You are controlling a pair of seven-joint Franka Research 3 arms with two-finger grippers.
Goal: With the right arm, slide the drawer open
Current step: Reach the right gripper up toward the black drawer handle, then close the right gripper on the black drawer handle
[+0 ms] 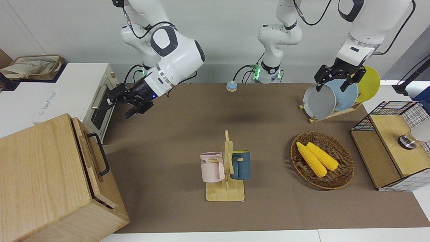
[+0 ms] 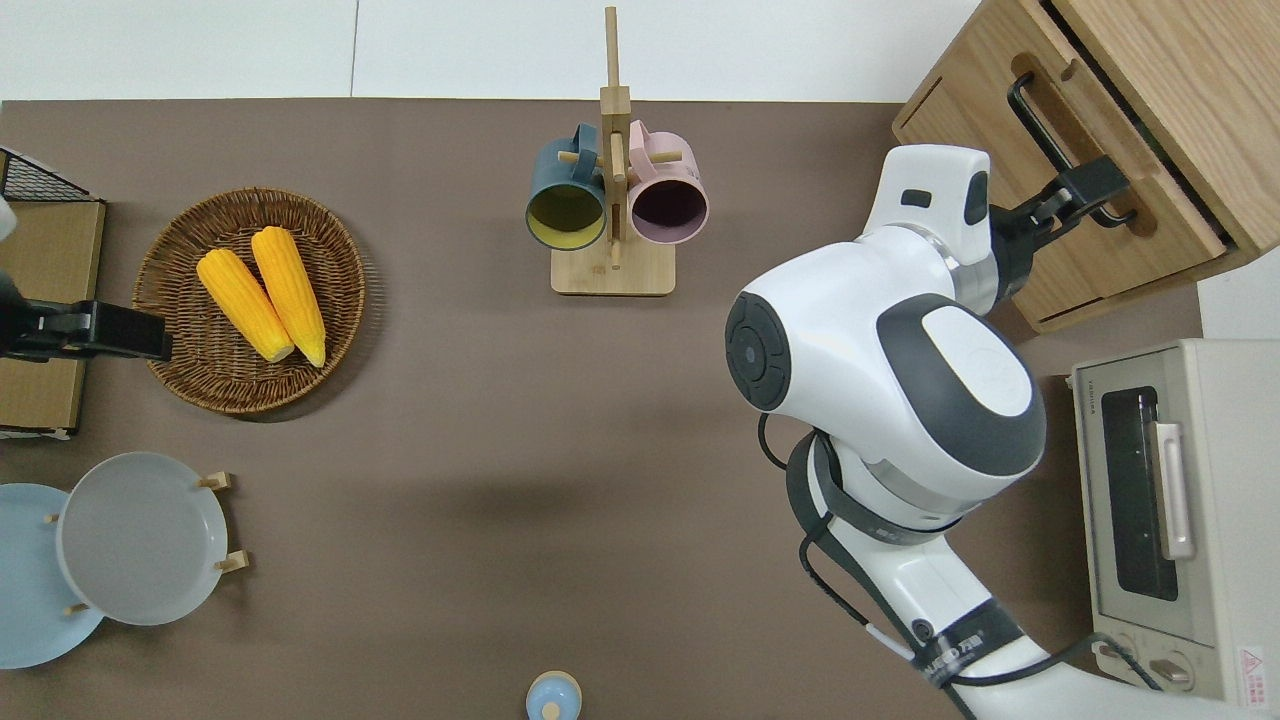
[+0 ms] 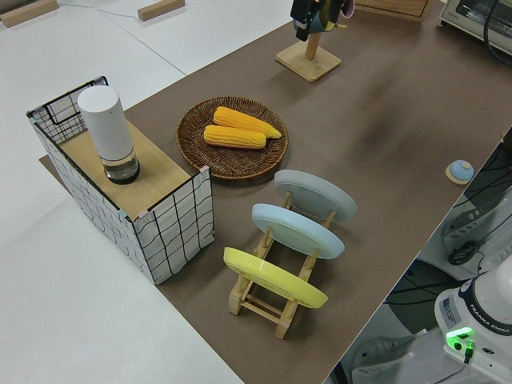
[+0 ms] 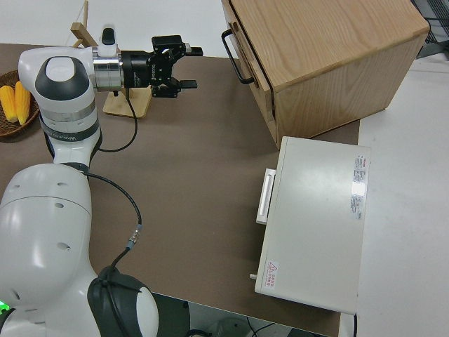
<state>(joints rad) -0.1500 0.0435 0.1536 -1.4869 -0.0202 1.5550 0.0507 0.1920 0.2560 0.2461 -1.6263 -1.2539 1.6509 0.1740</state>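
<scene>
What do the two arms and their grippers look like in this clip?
Both are white jointed arms with dark grey joint caps and loose black cables. The right arm carries a black two-finger gripper, a small blue light at its wrist and lettering on one link. The left arm has a similar black gripper. Green lights glow at the bases.
</scene>
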